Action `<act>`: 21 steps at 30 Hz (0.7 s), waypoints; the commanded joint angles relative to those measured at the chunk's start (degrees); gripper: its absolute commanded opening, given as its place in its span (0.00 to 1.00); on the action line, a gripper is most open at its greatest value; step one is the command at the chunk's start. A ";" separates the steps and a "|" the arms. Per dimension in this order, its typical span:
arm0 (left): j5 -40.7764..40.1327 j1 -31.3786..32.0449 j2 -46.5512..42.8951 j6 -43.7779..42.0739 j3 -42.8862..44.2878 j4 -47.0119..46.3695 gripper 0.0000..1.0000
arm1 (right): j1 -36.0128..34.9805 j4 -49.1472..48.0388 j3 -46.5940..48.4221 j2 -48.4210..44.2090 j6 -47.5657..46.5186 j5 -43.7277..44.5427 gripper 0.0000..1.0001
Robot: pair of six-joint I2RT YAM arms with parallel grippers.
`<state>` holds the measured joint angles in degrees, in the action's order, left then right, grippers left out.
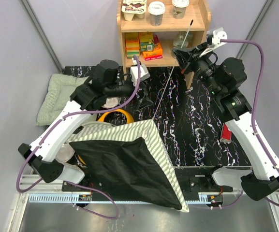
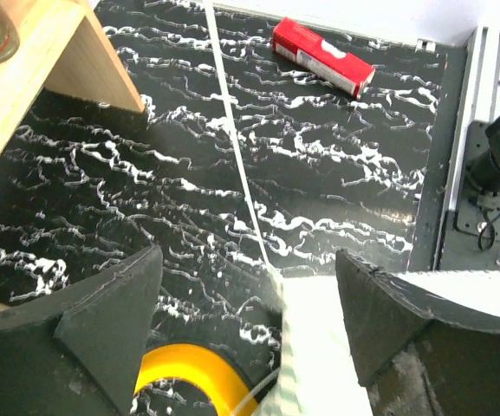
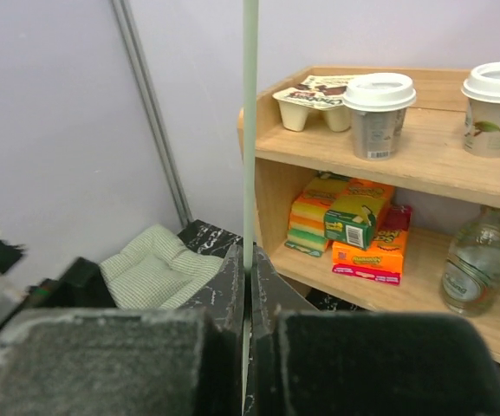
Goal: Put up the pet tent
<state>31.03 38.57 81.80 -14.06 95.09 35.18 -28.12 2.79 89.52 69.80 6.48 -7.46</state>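
The pet tent (image 1: 129,164) lies collapsed at the table's near middle, its dark underside up and a striped green-and-white edge along its right side. A thin white pole (image 1: 170,77) rises from its far corner toward the shelf. My right gripper (image 1: 182,54) is shut on that pole (image 3: 250,130), high beside the shelf, and its jaws (image 3: 250,260) are pressed together around it. My left gripper (image 1: 144,104) hovers just above the tent's far corner (image 2: 319,347). It is open, with the pole (image 2: 241,173) running beyond its fingertips (image 2: 102,338) untouched.
A wooden shelf (image 1: 163,29) with cups, boxes and a bottle stands at the back. A green quilted cushion (image 1: 57,96) lies at the far left. A yellow bowl holder (image 1: 115,115) is partly under the tent. A red box (image 1: 226,133) lies at the right, under the right arm.
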 commanded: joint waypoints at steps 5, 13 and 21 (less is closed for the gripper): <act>-7.55 1.77 -7.35 1.05 -9.73 5.51 0.79 | -0.27 -3.14 -1.36 -0.28 -0.59 3.60 0.00; -10.29 9.33 -6.56 3.78 -15.72 4.55 0.83 | -0.27 -3.14 -2.33 -0.01 -0.15 3.51 0.00; -12.21 11.00 -6.83 2.29 -18.80 7.62 0.83 | -0.27 -0.68 -1.98 -0.81 -1.21 3.68 0.00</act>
<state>21.89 49.28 76.03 -11.57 77.08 41.71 -28.12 1.72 87.09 69.84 6.24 -4.97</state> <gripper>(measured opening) 0.832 0.020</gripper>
